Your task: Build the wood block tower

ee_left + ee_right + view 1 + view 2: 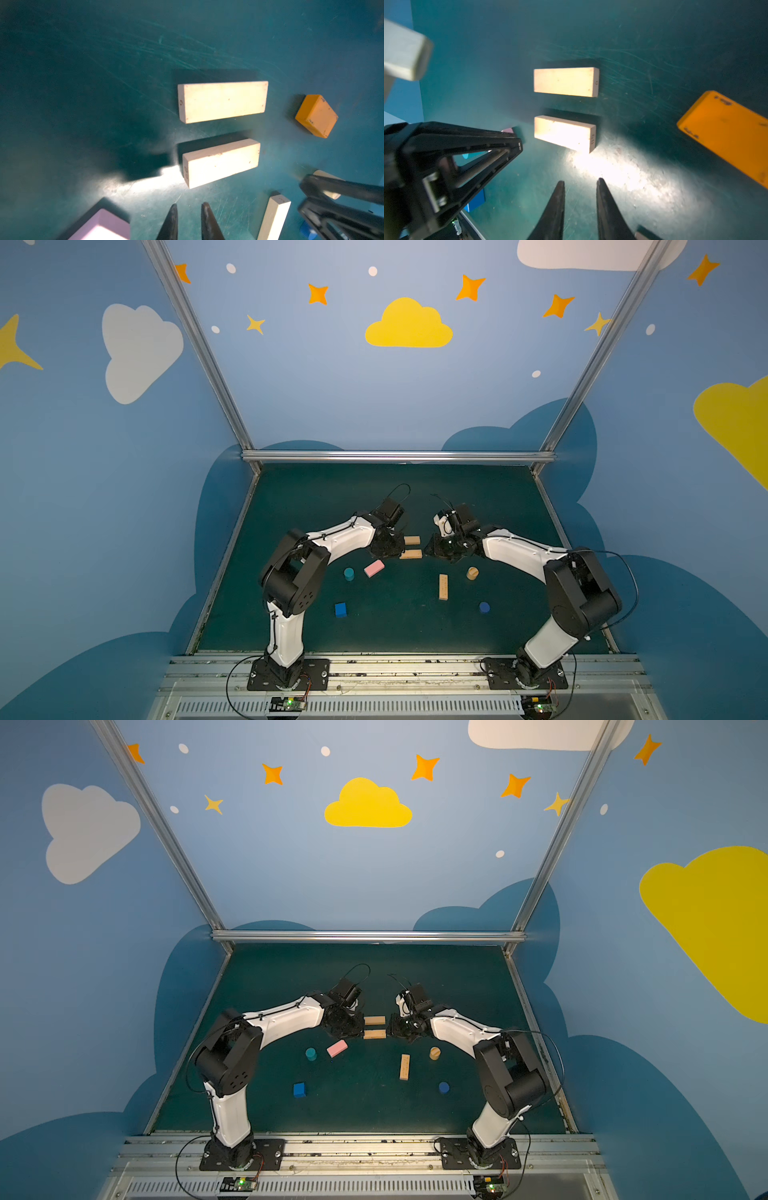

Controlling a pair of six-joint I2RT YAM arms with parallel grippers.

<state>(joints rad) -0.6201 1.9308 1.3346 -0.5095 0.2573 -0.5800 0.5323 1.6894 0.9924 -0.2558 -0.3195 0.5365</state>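
Left wrist view: the left fingers (172,220) stand slightly parted with nothing between them. Just ahead of their tips the near tan bar (221,164) lies flat on the tabletop (83,83). Beyond it, parallel and clearly apart, lies the far tan bar (223,101). The right fingers (609,209) are likewise a little spread and empty, pointing at the same pair from the opposite end (so both bars sit between the two sets of fingers). The orange bar (726,133) lies close beside the right fingers, and in a top view the pink bar (374,568) lies near the left fingers.

Nothing is stacked yet. I judge the two tan bars to be the base layer, with a crosspiece due next. To do that well, both sets of fingers should rise clear before swinging away, so that no tip brushes a bar and skews the gap. Each should then take the bar nearest it, pinched across its narrow width at mid-length. That bar should go down square across both tan bars, overhanging evenly, and be let go only once it rests flat.
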